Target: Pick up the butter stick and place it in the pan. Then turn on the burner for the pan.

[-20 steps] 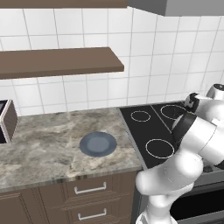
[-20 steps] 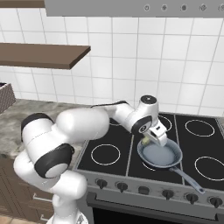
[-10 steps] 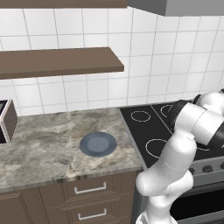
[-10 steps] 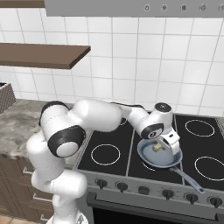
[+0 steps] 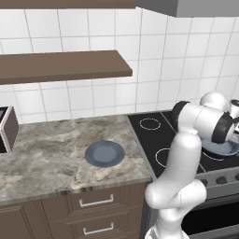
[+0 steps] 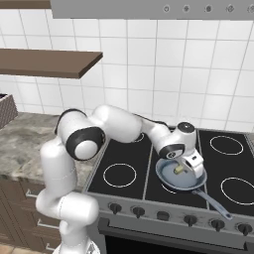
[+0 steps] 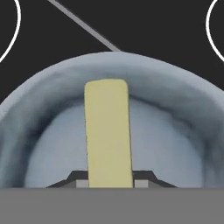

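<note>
The tool [image 6: 182, 169] hangs low over the pan [image 6: 171, 179], its 2 fingers clamped on the butter stick [image 6: 178, 169], 1 on each side of the bar's near end. From the hand view, the butter stick [image 7: 108, 131] runs lengthwise over the pan's grey-blue bowl, with its far end near the raised rim [image 7: 39, 83]. Whether it touches the bottom cannot be told. The pan sits on the black cooktop [image 6: 129, 156] at the front, its thin dark handle [image 6: 212, 202] pointing toward the knobs [image 6: 163, 215]. A white burner [image 6: 119, 175] ring lies to the pan's left. In the left base view, a blue-grey plate [image 5: 104, 153] rests on the marble table [image 5: 46, 158].
</note>
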